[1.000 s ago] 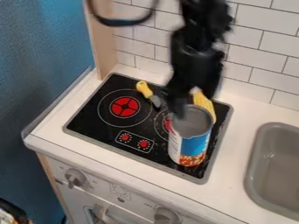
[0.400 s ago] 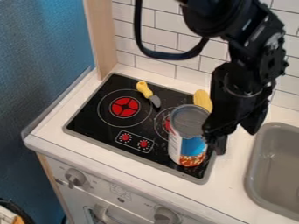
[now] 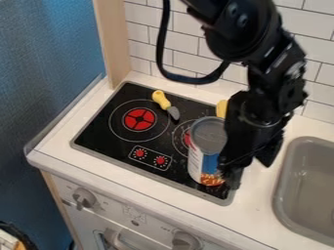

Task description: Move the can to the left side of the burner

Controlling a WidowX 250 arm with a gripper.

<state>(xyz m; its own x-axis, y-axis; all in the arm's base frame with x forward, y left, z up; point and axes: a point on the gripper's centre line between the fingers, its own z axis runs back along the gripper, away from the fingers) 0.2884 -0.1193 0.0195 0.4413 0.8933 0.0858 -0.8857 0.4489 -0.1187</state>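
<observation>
The gripper (image 3: 229, 171) has shifted down across the can's (image 3: 208, 136) right side (spread or pinching, I can't tell), while the can stays at the stovetop's (image 3: 104, 139) front right, seemingly readying a move left.

Yellow-handled utensil (image 3: 161, 100), grey blade toward lower right; yellow object (image 3: 221, 108), partly hidden. At right, I see grey sink (image 3: 314, 195); behind, white tiled wall (image 3: 147, 36); at left, blue surface (image 3: 49, 68) beside wooden post (image 3: 112, 39).
</observation>
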